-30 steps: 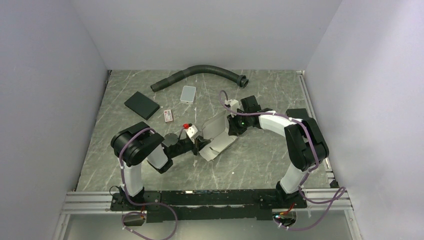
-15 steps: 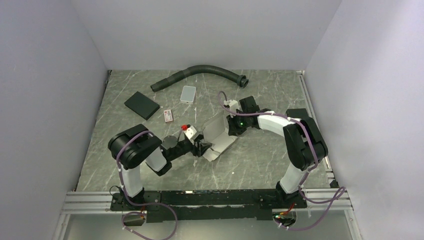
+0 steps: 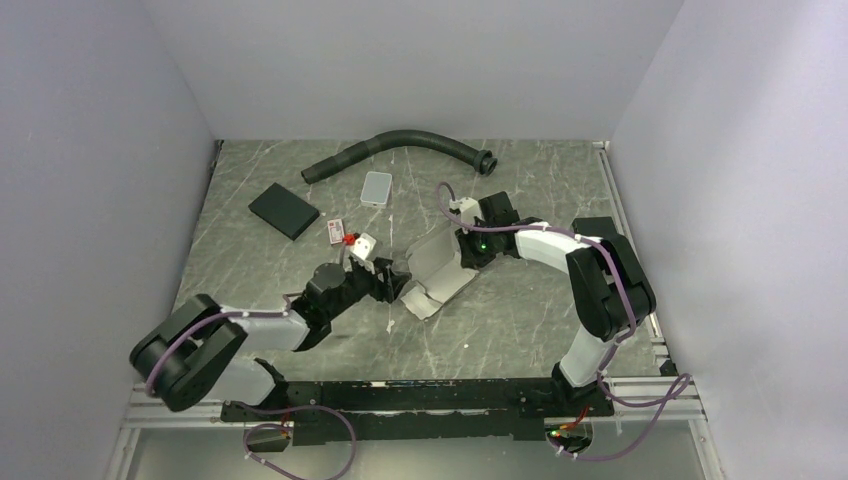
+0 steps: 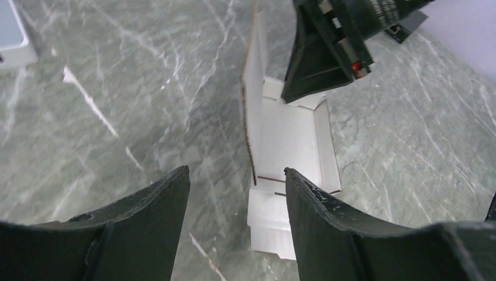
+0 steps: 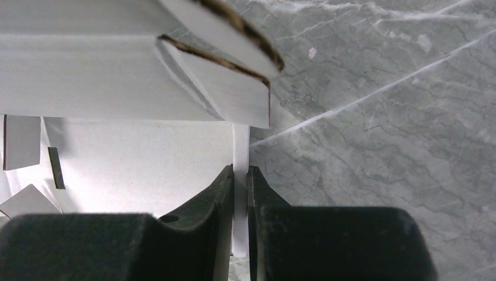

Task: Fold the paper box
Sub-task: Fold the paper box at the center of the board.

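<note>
Soft, even overhead light; paper box (image 5: 134, 170) perhaps slightly overexposed up close.

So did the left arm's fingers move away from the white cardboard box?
Yes. The left fingers opened, let go of the white cardboard paper box and backed off leftward, nearer the black flat rectangular pad.

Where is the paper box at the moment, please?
Top view: the paper box sits mid-table, between the open left gripper and the right gripper pinching its edge.

white paper box (image 3: 440, 285) on a green-grey marbled table (image 3: 520, 320)
box edges brown at the cuts; table veins white; pad (image 3: 283, 211) black; tile (image 3: 377, 187) pale grey; hose (image 3: 400, 143) dark grey.
</note>
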Motion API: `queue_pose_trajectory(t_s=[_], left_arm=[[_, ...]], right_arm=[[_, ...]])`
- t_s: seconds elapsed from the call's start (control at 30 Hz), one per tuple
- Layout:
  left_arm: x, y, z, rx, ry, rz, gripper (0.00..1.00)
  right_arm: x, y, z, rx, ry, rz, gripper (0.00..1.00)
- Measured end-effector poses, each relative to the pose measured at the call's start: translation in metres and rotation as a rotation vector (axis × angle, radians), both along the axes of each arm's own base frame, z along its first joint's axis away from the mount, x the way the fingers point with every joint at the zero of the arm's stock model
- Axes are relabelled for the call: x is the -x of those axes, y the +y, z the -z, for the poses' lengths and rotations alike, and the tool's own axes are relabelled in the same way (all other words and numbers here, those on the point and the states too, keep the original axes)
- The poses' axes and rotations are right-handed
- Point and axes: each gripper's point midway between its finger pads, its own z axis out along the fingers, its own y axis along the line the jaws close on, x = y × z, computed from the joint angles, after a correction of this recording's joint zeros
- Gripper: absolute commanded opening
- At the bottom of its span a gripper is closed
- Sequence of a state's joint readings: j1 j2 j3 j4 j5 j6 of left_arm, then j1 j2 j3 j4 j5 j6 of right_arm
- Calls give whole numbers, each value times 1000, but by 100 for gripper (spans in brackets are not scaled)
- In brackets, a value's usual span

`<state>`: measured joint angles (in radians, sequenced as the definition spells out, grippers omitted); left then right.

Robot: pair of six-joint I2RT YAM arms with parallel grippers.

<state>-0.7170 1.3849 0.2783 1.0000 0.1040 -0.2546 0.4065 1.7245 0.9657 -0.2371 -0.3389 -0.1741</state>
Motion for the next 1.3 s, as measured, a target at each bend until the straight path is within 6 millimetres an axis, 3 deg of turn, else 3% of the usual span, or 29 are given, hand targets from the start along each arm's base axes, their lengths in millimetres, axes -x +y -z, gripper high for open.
queue_pose_trajectory(t_s=[0.17,0.43,0.6,0.73,0.87,0.97,1.13,1.3], left_arm=[[2,13,13,7,196,-107,66],[23,33,65,-12,543,-257,66],[31,40,66,17,653,-331,66],[37,40,57,60,723,-358,64],[48,40,61,89,816,-375,60],[60,38,69,97,915,-378,48],[69,25,83,105,1067,-386,45],[64,3,84,162,1158,-356,45]], right_arm=[[0,-1,0,5,-3,1,38],[-2,1,-12,-8,-37,-23,62],[-6,2,-38,-26,-119,-55,72],[-9,-1,-59,-27,-198,-96,98],[-10,-6,-86,-32,-322,-168,100],[-7,-7,-101,-43,-400,-239,98],[2,-1,-99,-66,-407,-349,95],[11,4,-97,-96,-382,-397,92]])
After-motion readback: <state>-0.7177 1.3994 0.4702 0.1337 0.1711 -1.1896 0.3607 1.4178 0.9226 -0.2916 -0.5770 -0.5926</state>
